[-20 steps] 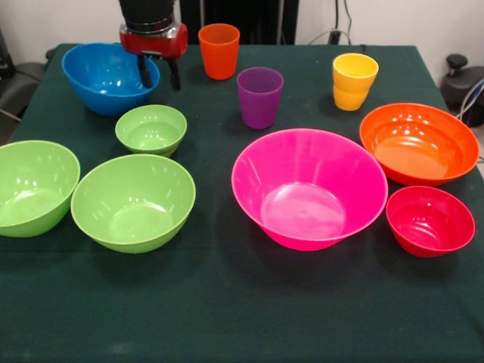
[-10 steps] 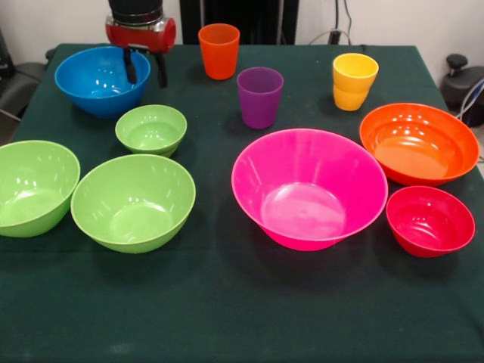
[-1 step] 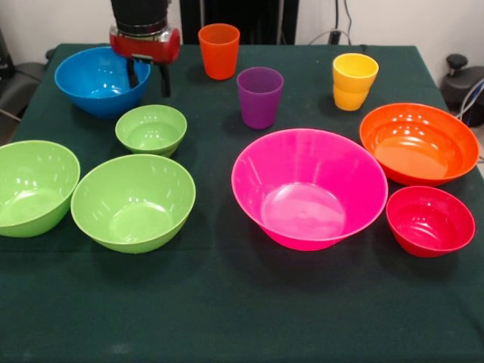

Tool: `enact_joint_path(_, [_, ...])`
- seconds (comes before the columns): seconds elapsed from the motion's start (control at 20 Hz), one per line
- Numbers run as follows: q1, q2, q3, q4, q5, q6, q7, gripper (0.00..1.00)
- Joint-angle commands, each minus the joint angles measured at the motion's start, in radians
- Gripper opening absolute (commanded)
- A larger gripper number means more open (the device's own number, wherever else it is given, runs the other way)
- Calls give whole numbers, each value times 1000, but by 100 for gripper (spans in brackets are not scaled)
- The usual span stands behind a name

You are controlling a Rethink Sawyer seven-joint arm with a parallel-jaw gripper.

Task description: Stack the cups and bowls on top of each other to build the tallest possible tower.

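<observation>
Since half a second ago, only the gripper [image 3: 147,79] has shifted, a little to the right and slightly lower; a second ago it sat farther right still, when the blue bowl [image 3: 100,79] also lay a bit more to the right. Now the gripper's two dark fingers [image 3: 132,73] straddle the blue bowl's right rim, one inside and one outside, with a gap between them, so they stand apart and clamp nothing that can be seen.

On the green table [image 3: 242,310] no bowl or cup is stacked. Just in front of the blue bowl sits the small green bowl [image 3: 151,129], with two larger green bowls nearer the camera: the left green bowl [image 3: 32,187] and the middle green bowl [image 3: 134,202], touching. At the far side stand the orange cup [image 3: 219,51], purple cup [image 3: 259,97] and yellow cup [image 3: 354,81]. To the right lie the pink bowl [image 3: 308,187], the orange bowl [image 3: 418,143] and, in front of that, the red bowl [image 3: 429,221].
</observation>
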Motion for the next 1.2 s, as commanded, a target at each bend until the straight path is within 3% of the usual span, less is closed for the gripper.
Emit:
enact_joint_path(0.05, [88, 99, -48, -142, -117, 3, -61, 100])
enact_joint_path(0.3, [91, 140, -48, -179, -110, -12, -69, 100])
enact_joint_path(0.55, [57, 92, -35, -127, -66, 7, -91, 100])
enact_joint_path(0.8, [61, 81, -50, -130, -80, -2, -86, 100])
enact_joint_path(1.2, [37, 55, -20, -112, -36, 65, -145, 100])
